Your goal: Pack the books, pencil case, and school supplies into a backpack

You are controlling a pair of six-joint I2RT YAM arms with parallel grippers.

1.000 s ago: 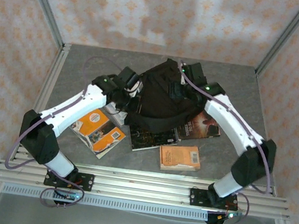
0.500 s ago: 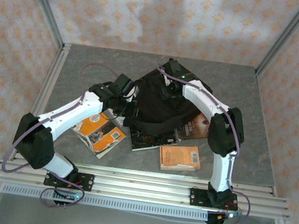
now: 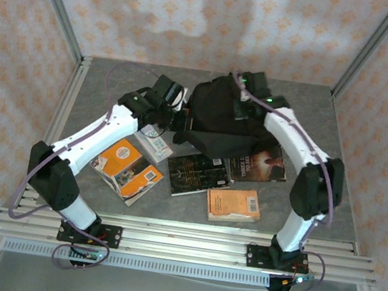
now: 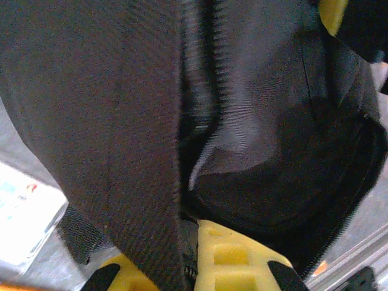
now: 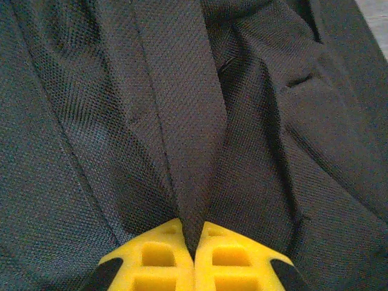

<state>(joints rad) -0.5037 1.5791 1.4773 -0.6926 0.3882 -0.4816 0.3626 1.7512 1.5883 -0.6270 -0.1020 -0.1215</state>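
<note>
The large black soft woven-fabric backpack (image 3: 216, 120) is lying slumped toward twelve o'clock on the grey speckled bench (image 3: 101, 85), and I cannot tell whether its mouth is standing open. The left claw (image 3: 178, 120) is pinching the cloth edge beside the zip at the pack's nine o'clock edge, its yellow fingers (image 4: 230, 257) closing on the cloth. The right claw (image 3: 240, 112) is clamping a fold of coarse mesh-weave cloth near one o'clock, its fingers (image 5: 151, 257) meeting with only that fold between them.

The cloth is looking limp and slick, so a thin pinch is likely risking a slip if the arms pull apart. Tugging the zip edge may be lifting the bag without opening it.

A glossy black-covered paperback (image 3: 197, 175) and a dark brown paperback with a pale title (image 3: 260, 162) are lying against the hem at six o'clock, and a dragged hem could be shoving them. An orange-and-white picture-cover paperback (image 3: 127, 171) is lying flat at seven o'clock, a small plain orange book (image 3: 233, 204) beyond the black one, and a pale printed packet (image 3: 157, 148) beneath the left arm.
</note>
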